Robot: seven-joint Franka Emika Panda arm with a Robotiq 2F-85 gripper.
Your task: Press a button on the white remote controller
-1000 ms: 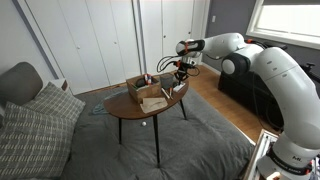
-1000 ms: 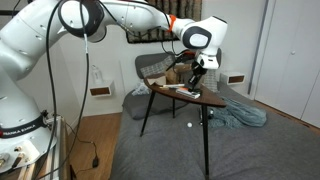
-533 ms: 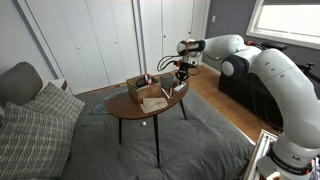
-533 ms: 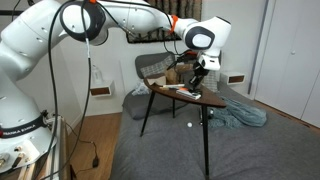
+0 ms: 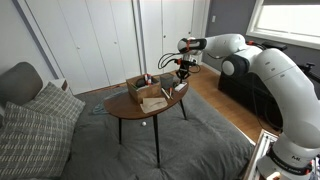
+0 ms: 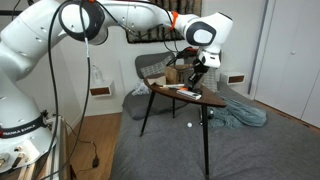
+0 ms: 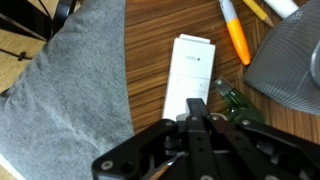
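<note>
The white remote controller (image 7: 188, 75) lies flat on the wooden table (image 7: 150, 60) near its edge, seen lengthwise in the wrist view. My gripper (image 7: 198, 108) is shut and empty, with its joined fingertips pointing down over the remote's near end. I cannot tell whether the tips touch it. In both exterior views the gripper (image 5: 182, 72) (image 6: 197, 72) hangs just above the end of the small round table (image 5: 150, 108) (image 6: 195, 98).
An orange marker (image 7: 234, 32), a green object (image 7: 236, 100) and a grey rounded object (image 7: 290, 60) lie close beside the remote. A brown open box (image 5: 143, 90) stands on the table. A grey rug (image 7: 70, 100) lies below, and a couch with cushions (image 5: 35, 120) stands nearby.
The gripper has risen very slightly over the remote. Nothing else has moved.
</note>
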